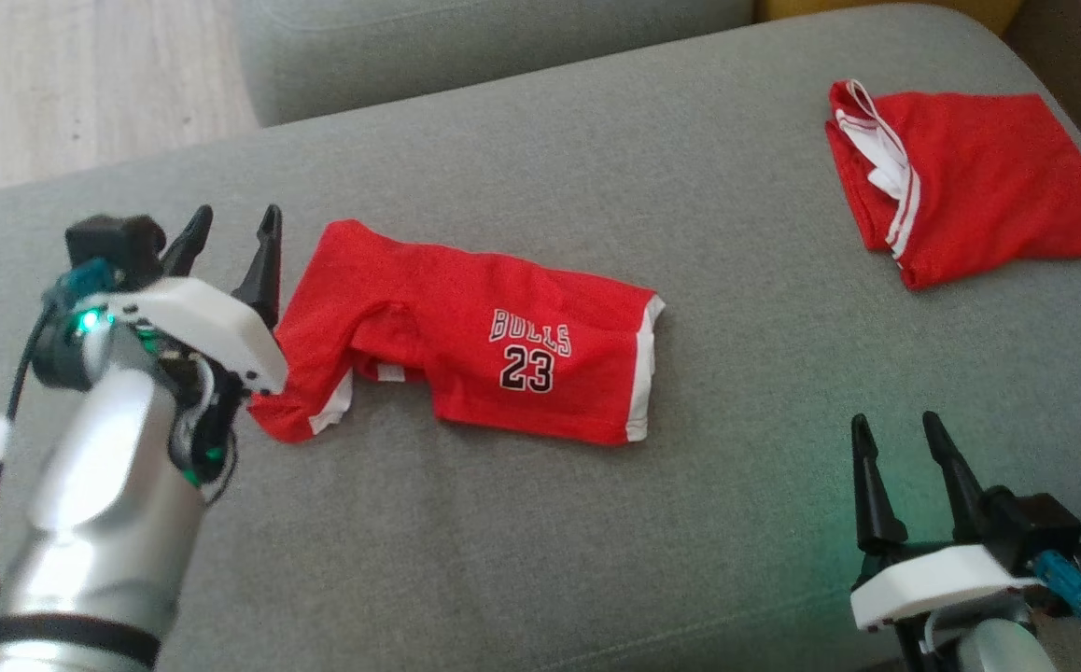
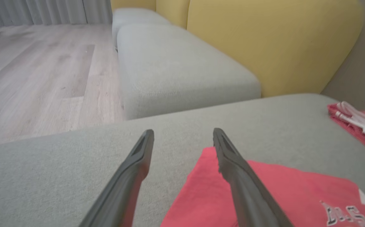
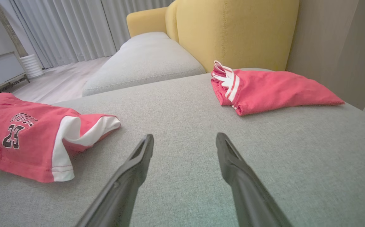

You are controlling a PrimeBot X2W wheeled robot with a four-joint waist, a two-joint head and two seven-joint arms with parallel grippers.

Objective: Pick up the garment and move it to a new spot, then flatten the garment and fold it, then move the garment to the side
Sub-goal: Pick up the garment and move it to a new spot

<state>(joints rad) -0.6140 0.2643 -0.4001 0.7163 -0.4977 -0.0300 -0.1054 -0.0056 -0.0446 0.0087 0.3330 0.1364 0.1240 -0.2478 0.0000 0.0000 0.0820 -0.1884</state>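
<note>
Garment (image 1: 466,317) rumpled mid-frame; left gripper (image 1: 236,224) at its left end, right gripper (image 1: 895,429) lower right, both jaws wide open, empty. Pinch corners, pull flat.

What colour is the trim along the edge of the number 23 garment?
White trim on the red garment; clearest in the right wrist view.

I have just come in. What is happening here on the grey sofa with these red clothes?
A two-armed robot is working on a red Bulls 23 garment that lies mid-cushion on the grey sofa, partly folded and wrinkled. The left gripper is at its left edge, jaws open, holding nothing. The right gripper is open too, apart from the cloth. A second red garment lies folded at the far right.
</note>
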